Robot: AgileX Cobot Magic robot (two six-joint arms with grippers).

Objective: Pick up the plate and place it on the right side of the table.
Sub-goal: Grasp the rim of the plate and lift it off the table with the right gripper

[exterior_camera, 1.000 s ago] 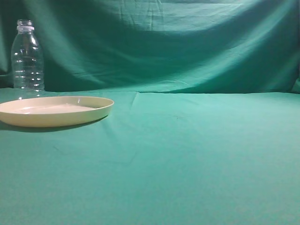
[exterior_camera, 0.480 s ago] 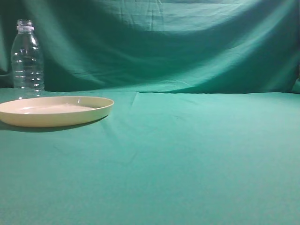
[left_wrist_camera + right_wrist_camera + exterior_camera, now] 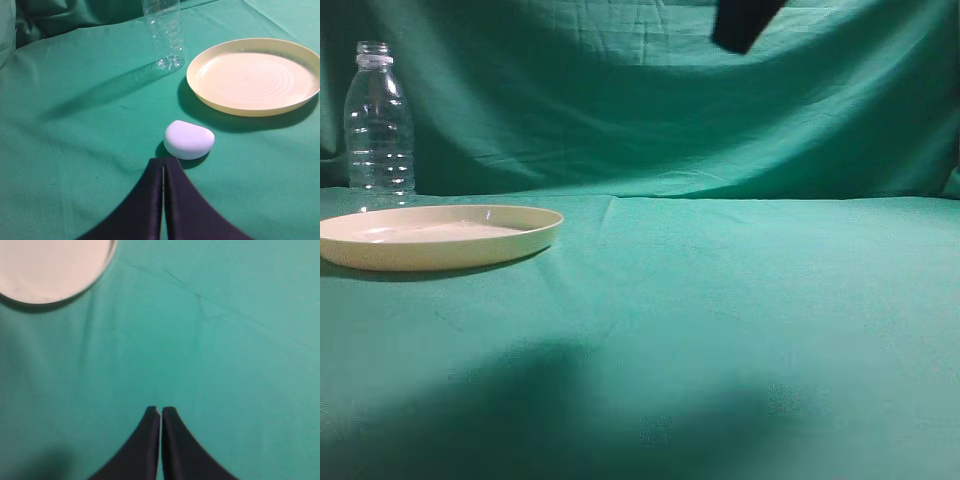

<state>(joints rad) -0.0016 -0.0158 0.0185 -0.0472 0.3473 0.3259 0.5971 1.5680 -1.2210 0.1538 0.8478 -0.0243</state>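
Note:
The cream-yellow plate [image 3: 438,236] lies flat on the teal-green table [image 3: 720,300] at the far left. It also shows at the upper right of the left wrist view [image 3: 254,74] and at the top left corner of the right wrist view [image 3: 50,265]. My left gripper [image 3: 163,161] is shut and empty, low over the cloth, short of the plate. My right gripper [image 3: 160,410] is shut and empty, high above the cloth, right of the plate. A dark part of an arm [image 3: 742,22] shows at the top of the exterior view.
A clear plastic bottle [image 3: 378,122] stands upright just behind the plate, also in the left wrist view [image 3: 164,32]. A small white rounded object [image 3: 189,139] lies on the cloth just beyond my left fingertips. A broad shadow falls on the front cloth [image 3: 570,410].
A dark arm part has entered the top of the exterior view, and a shadow has spread over the front of the cloth. The plate and bottle have not moved.

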